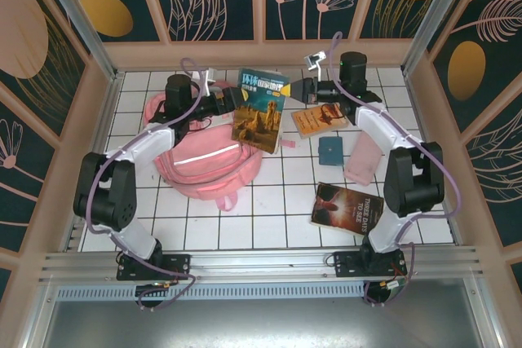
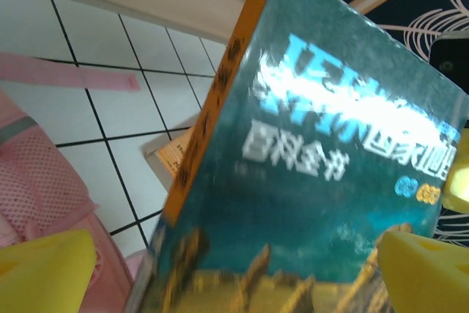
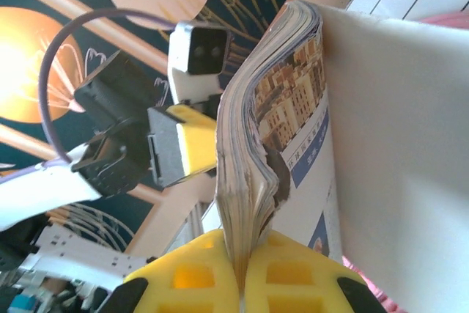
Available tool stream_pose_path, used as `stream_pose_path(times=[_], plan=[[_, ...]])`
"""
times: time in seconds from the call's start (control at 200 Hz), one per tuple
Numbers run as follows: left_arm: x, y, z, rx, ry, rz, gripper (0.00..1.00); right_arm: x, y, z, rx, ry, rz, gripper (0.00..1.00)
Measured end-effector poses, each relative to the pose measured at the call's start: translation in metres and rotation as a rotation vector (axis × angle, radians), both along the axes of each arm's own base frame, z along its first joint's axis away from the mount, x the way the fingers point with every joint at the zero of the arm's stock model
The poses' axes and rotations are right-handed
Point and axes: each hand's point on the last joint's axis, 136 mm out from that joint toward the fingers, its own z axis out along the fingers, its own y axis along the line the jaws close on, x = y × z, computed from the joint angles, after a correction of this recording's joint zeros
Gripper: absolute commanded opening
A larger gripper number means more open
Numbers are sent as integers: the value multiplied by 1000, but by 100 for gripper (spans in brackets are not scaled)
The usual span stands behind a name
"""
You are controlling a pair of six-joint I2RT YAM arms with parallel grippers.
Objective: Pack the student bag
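Step in hand, as judged: loading the first book into the student bag [image 1: 204,165], which lies flat on the white tiled table [image 1: 269,226] left of centre, in front of the left arm. The teal book [image 1: 261,112], with rock pillars on its cover, is held clear of the table in a steep tilt, its lower edge over the bag's far right corner in the top view. The right gripper [image 3: 238,276] has its jaws pressed together on the book's page edge, and the pages bow under the pinch. The left gripper [image 1: 227,100] stands with its jaws spread wide; its yellow fingers [image 2: 44,273] sit either side of the book, and whether either pad touches the cover cannot be told. The weight therefore appears to rest on the right arm alone. Waiting items lie well apart to the right of the bag: an orange book [image 1: 318,118], a small blue notebook [image 1: 330,150], a pink pouch [image 1: 363,160] and a dark book [image 1: 347,208] nearer the arm bases. Whether the bag's mouth is open cannot be told, since the book and the left arm cover it. The next move calls for closing the left gripper on the book to take it over from the right. An edge pinch invites the book to swing or slip, so the free left arm would serve best taking the book over.
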Motion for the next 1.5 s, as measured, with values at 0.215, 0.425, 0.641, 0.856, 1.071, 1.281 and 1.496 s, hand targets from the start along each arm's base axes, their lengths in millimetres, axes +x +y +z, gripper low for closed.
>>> stream_pose_path(times=[0.215, 0.425, 0.641, 0.856, 1.071, 1.281, 1.496], plan=[[9, -14, -7, -45, -10, -81, 88, 1, 10, -6, 10, 36, 68, 3], [4, -12, -3, -73, -47, -119, 57, 12, 7, 5, 15, 21, 63, 3], [-14, -3, 2, -72, -67, -125, 30, 31, 8, -7, 5, 54, 50, 3], [-24, -1, 19, -89, -106, -129, 21, 43, 4, -19, -8, 79, 25, 3], [-24, 1, 22, -73, -129, -119, 0, 43, 4, -17, -11, 77, 26, 12], [-18, 5, 18, -57, -80, -32, 0, 63, -4, -30, -90, 100, -110, 76], [-1, 28, 37, -134, 1, 211, 0, 87, -46, -60, -175, 272, -423, 90]])
